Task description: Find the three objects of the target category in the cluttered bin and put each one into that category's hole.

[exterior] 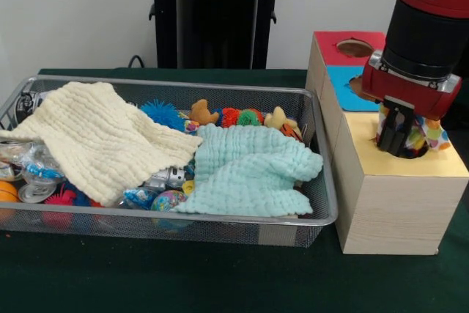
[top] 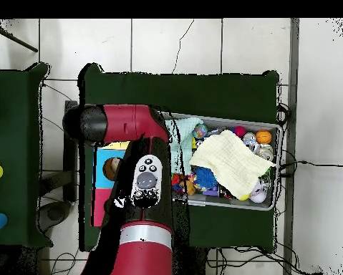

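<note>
Over the yellow top of the wooden sorting box (exterior: 399, 159), the gripper (exterior: 399, 137) is hanging at the round hole, its dark fingers pinching a white cloth item with coloured polka dots (exterior: 429, 137) that is bulging out on either side of them. The item is sitting right at the hole's mouth, partly inside, so this drop looks like it is under way but not finished. Two more panels, blue (exterior: 344, 82) and red (exterior: 348, 45), are lying further along the box, each with its own hole. Beside the box, the wire mesh bin (exterior: 319, 181) is holding plenty of clutter: a cream cloth (exterior: 102, 137) and a mint-green cloth (exterior: 249, 166) are covering much of it, with spiky rubber balls, small plush animals and shiny balls peeking out. Whether other target items are already inside the box cannot be told, and any remaining ones are probably hiding under the cloths. Seen from overhead, the red arm (top: 142, 208) is covering the box.
</note>
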Tool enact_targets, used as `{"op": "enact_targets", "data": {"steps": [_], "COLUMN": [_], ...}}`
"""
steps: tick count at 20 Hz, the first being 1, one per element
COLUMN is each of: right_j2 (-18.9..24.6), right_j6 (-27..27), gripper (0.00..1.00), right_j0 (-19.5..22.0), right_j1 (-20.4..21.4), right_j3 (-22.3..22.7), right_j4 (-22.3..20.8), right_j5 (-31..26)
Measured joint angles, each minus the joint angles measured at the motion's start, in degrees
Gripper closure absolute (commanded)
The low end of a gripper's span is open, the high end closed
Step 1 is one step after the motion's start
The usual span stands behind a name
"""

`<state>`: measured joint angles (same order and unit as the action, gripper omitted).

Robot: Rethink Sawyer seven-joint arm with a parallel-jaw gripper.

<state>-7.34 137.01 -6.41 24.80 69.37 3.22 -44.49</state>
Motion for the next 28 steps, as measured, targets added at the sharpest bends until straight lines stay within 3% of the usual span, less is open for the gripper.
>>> {"op": "enact_targets", "data": {"steps": [8,20,28], "right_j2": [-1.6,-11.3,-11.6], "right_j6": [0.0,0.0,0.0], "gripper": [1.0,1.0,1.0], "right_j0": [-1.5,-15.6,-14.3], "right_j1": [-0.4,-4.5,-5.6], "right_j3": [-0.5,-3.4,-3.4], "right_j4": [-0.1,-4.4,-2.2], "right_j5": [0.1,1.4,1.7]}}
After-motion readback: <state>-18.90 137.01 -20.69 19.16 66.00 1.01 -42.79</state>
